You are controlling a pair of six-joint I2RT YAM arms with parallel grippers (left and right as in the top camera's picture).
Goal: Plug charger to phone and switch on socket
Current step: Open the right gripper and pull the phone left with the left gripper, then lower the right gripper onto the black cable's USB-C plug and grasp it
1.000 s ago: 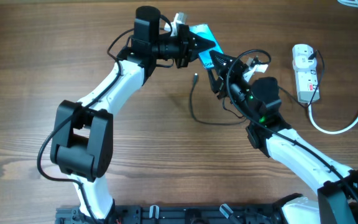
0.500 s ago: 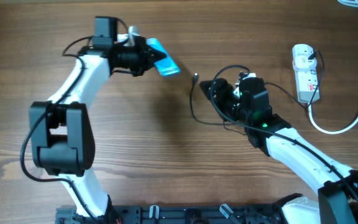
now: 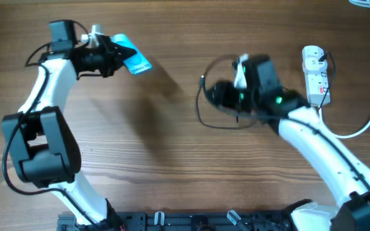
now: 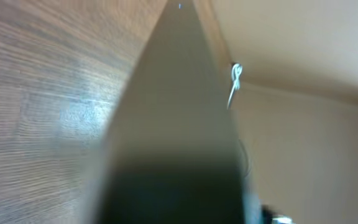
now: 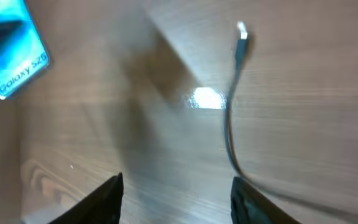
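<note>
Left hand [image 3: 115, 55]: clenched on the phone [image 3: 133, 58], gripping it across the middle. The phone juts out from the fingers toward the right hand, tilted and held above the desk [image 3: 140, 160]. In the left wrist view, a dark flat surface, out of focus, fills the space just ahead of this hand.

Right hand [image 5: 176, 182]: released. Its two fingers [image 5: 107, 199] stand apart with only bare desk between them. The overhead view of this hand is blurred.

Ahead of the right hand lies the charger [image 5: 229, 134], a thin black cable on the desk. Its metal connector tip [image 5: 242, 31] is at the far end, touching nothing and well apart from the phone.

Behind the right hand, beside its arm, lies the socket [image 3: 315, 74], with a thick white cord [image 3: 358, 125] running off it.
</note>
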